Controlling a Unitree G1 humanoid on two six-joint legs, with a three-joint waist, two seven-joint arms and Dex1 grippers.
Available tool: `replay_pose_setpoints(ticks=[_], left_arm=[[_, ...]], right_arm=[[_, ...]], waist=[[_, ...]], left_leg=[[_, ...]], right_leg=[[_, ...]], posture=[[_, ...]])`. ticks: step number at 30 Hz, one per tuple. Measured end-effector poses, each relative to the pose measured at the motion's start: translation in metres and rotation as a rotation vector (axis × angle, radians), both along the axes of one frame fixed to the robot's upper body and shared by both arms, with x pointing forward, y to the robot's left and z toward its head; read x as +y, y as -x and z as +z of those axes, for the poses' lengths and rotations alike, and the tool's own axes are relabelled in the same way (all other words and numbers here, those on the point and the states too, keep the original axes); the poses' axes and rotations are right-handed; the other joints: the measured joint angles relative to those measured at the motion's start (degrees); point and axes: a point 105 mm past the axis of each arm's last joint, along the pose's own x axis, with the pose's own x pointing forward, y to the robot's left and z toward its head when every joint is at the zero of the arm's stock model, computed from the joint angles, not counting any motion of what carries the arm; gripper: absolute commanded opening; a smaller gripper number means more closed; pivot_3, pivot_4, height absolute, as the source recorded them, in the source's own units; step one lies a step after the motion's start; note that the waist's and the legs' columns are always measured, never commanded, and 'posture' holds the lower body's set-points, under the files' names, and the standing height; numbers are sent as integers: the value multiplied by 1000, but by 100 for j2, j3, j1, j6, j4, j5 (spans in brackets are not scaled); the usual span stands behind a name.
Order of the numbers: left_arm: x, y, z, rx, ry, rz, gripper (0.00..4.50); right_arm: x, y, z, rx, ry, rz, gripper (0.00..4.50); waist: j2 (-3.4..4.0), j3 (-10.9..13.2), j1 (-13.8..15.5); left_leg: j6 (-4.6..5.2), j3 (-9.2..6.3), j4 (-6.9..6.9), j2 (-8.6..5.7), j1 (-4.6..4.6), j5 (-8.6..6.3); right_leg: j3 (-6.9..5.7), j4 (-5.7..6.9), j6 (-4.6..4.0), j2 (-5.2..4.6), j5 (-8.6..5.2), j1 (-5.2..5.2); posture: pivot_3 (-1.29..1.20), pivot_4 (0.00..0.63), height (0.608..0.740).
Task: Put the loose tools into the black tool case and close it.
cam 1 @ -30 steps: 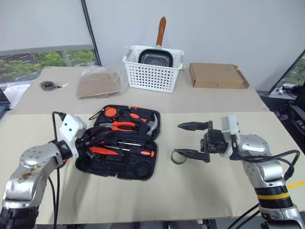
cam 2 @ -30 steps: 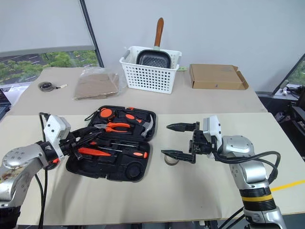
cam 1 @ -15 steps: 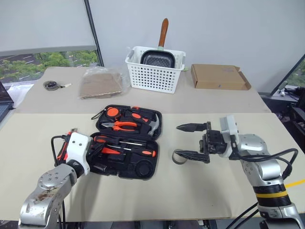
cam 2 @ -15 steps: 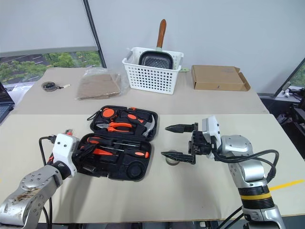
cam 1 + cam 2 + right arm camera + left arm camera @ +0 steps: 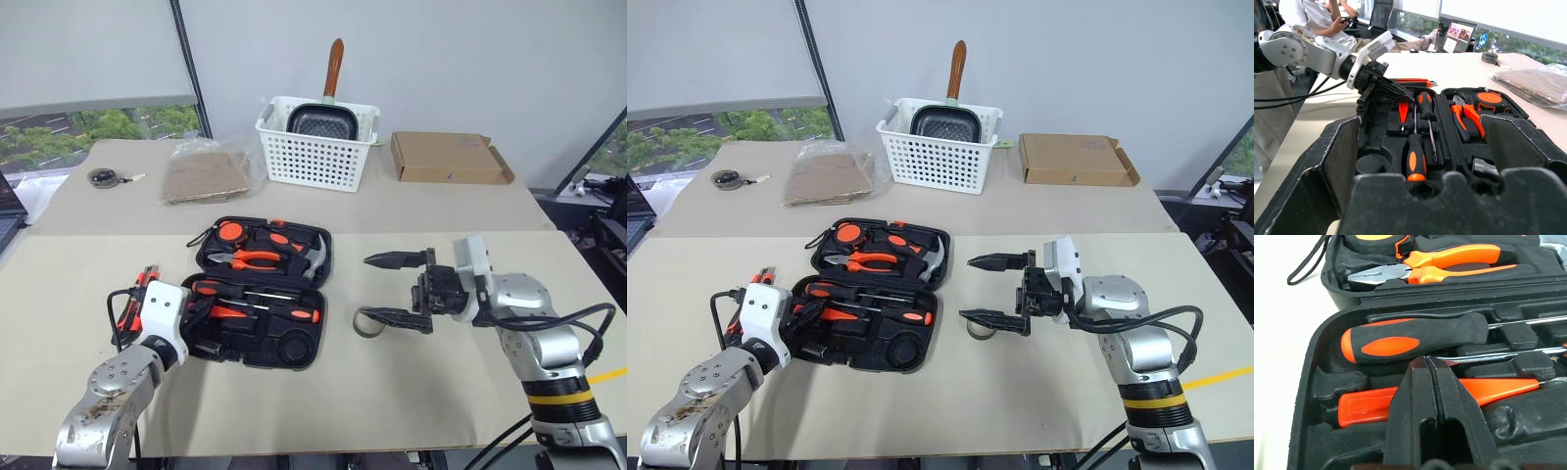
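The black tool case (image 5: pixel 253 353) lies open at mid-table. Its near half holds two long orange-and-black screwdrivers (image 5: pixel 302 315) (image 5: pixel 1410 338) and a small all-orange screwdriver (image 5: pixel 1364 407). My left gripper (image 5: pixel 1426 361) is shut and empty, its tips low over these tools at the case's left end (image 5: pixel 194 319). An orange-black utility knife (image 5: pixel 132 299) lies on the table just left of the case, partly behind my left wrist. My right gripper (image 5: pixel 387 289) hangs open to the right of the case, pointing at it. Its lower finger is over the small grey-brown tape roll (image 5: pixel 363 327).
Orange-handled pliers (image 5: pixel 253 258), a hammer (image 5: pixel 312 257) and a tape measure sit in the case's far half. At the back stand a white basket (image 5: pixel 312 162) with a pan, a cardboard box (image 5: pixel 446 157) and a wrapped brown pack (image 5: pixel 201 176). People sit beyond the table (image 5: pixel 1317 14).
My left arm has sunk and drawn back toward the case's left end, and its fingers have closed fully. The right arm has stayed still. The view has shifted slightly.
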Motion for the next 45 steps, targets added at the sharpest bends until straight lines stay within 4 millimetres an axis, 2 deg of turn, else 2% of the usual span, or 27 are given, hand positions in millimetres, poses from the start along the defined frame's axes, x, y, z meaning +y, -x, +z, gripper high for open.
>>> replay_pose_setpoints(ticks=[4,7,9,10,13,15,16,17,19,20,24,28,32,38,44,45], left_arm=[[1,0,3,-49,27,10,64],[12,3,8,-105,31,37,64],[27,3,21,-133,-13,40,562],[39,2,34,-157,-38,42,809],[65,0,76,-270,-56,68,1914],[78,1,92,-308,-43,97,2726],[84,2,95,-315,-36,117,2960],[94,4,95,-311,-29,155,3486],[117,10,89,-286,-24,257,4237],[123,13,85,-271,-24,292,4442],[136,26,60,-198,-17,402,4442],[133,32,34,-119,22,442,4442],[131,31,29,-97,18,450,4442],[114,18,12,-34,39,367,4442],[119,3,7,16,20,370,4442],[119,3,5,34,25,373,4201]], right_arm=[[-1,0,0,-1,3,0,4500],[0,0,1,-2,0,1,4500],[1,-1,4,-12,-4,8,4500],[2,-1,6,-18,-5,12,4500],[6,-2,9,-23,-12,34,4500],[8,-4,12,-30,-16,48,4500],[8,-5,13,-32,-18,50,4500],[10,-6,14,-34,-24,56,4500],[13,-6,17,-33,-41,70,4500],[13,-6,17,-27,-49,74,4500],[13,-8,17,-10,-61,80,4500],[6,-14,11,19,-44,67,4500],[-1,-17,13,-3,-16,57,4500],[-1,-17,14,-8,-14,52,4500],[0,-17,16,-19,-10,46,4500],[0,-17,16,-22,-10,47,4500]], waist=[[4,1,-6],[-3,5,-11],[-6,7,-13],[-7,7,-14],[-5,7,-15],[-5,7,-24],[-5,7,-26],[-6,7,-32],[-6,7,-53],[-6,7,-50],[-6,8,-24],[-9,9,10],[-9,9,0],[-10,8,-9],[-10,9,-25],[-10,8,-30]], left_leg=[[-1,-1,0,2,-2,0],[-1,-4,0,2,-23,0],[-1,-4,0,3,-37,1],[-1,-4,0,3,-45,2],[2,-1,0,1,-50,1],[18,3,0,-2,-50,-1],[21,5,0,-3,-51,-1],[32,6,0,-2,-50,1],[49,10,-1,0,-50,7],[48,10,-3,1,-50,6],[10,9,-3,0,-51,-18],[4,9,1,-2,-51,-22],[-2,9,0,1,-48,-19],[-3,9,-2,2,-51,-17],[-1,10,-2,1,-53,-17],[0,11,-3,1,-53,-18]], right_leg=[[-1,0,-1,1,-1,-3],[-5,-2,3,3,2,-19],[-7,-1,3,7,2,-35],[-7,2,2,8,2,-46],[-4,-1,3,4,2,-52],[-1,-8,7,1,5,-48],[-1,-11,8,1,6,-46],[-1,-14,8,2,6,-45],[1,-16,7,4,6,-48],[0,-16,5,4,4,-48],[0,-17,0,-1,4,-50],[-2,-16,2,-5,4,-49],[-1,-13,2,-2,4,-51],[-1,-10,1,3,5,-54],[-1,-12,1,0,6,-55],[-1,-12,1,-1,6,-55]], posture=[[0,150,700],[0,150,700],[0,150,700],[0,150,700],[0,150,700],[0,150,700],[0,150,700],[0,150,700],[0,150,700],[0,150,700],[0,150,700],[0,150,700],[0,150,700],[0,150,700],[0,150,700],[0,150,700]])
